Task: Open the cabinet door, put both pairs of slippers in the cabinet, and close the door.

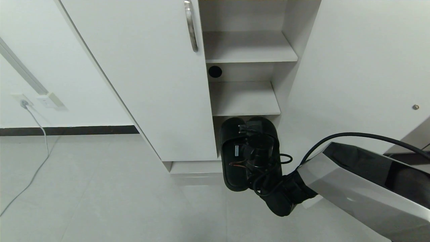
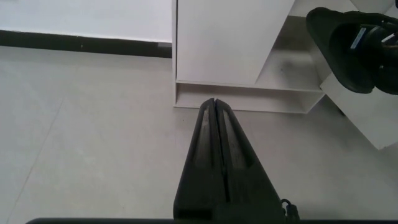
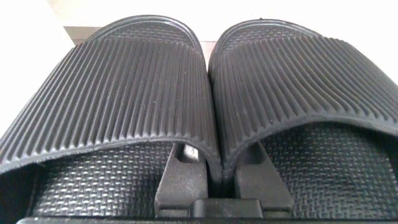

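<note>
- Head view: the white cabinet stands with its right door swung open, and its left door, with a metal handle, is closed.
- Inside, two shelves are one above the other, and the back panel between them has a round hole.
- The right gripper holds a pair of black slippers at the mouth of the lowest compartment. The toes point into the cabinet and the heels hang over the tiled floor.
- A wall socket with a grey cable is on the wall to the left of the cabinet.
- Left wrist view: the left gripper has its two fingers pressed together and holds nothing. It is above the floor, in front of the cabinet base.
- The slippers show beside the open compartment, clear of the floor.
- Right wrist view: the two slippers lie side by side, one ribbed strap touching the other.
- One finger of the right gripper goes under each strap, so the gripper is clamped on the two inner walls of the slippers and pinches them together.
</note>
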Robot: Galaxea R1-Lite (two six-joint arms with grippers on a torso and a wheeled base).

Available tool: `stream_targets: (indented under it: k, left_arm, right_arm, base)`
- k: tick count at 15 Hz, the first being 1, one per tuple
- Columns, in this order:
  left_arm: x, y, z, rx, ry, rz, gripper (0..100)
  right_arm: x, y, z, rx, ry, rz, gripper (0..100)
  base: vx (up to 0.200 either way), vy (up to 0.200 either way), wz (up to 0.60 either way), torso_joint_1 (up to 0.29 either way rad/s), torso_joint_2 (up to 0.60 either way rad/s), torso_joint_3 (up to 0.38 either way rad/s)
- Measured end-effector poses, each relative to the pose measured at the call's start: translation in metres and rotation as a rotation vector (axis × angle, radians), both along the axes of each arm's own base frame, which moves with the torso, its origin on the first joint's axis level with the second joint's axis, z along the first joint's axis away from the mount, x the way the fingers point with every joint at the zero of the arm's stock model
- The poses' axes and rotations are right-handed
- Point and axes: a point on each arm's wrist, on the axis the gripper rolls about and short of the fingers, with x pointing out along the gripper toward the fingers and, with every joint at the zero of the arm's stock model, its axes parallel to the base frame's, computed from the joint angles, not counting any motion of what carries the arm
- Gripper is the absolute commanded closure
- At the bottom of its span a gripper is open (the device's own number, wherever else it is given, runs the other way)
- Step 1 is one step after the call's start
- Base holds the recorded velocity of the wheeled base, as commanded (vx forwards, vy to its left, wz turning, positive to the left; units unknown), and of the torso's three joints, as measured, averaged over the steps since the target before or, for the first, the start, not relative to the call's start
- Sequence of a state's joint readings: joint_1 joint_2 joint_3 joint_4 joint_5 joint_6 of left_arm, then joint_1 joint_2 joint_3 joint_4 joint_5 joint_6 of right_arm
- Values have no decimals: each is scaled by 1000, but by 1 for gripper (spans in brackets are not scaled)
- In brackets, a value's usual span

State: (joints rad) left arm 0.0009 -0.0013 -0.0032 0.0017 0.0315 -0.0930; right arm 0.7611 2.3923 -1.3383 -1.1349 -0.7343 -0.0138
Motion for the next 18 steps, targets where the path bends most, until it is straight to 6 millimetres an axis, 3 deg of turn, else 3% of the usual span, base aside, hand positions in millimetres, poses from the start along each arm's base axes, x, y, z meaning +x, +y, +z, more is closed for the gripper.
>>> stream_targets:
  k: [5,9,18]
  left_arm:
    - [0,0,0,0,0,0,100]
    - [0,0,0,0,0,-1,100]
    - [0,0,0,-1,0,0,100]
  right_arm:
    - [4,-2,5,12,-17,-7,100]
    - [5,-4,14,28,-35,-13,100]
    - [4,-7,11,0,-19,-19,100]
  base:
    - [0,0,0,0,0,0]
    - [200,0,0,0,5,2]
    - [200,0,0,3,2,3]
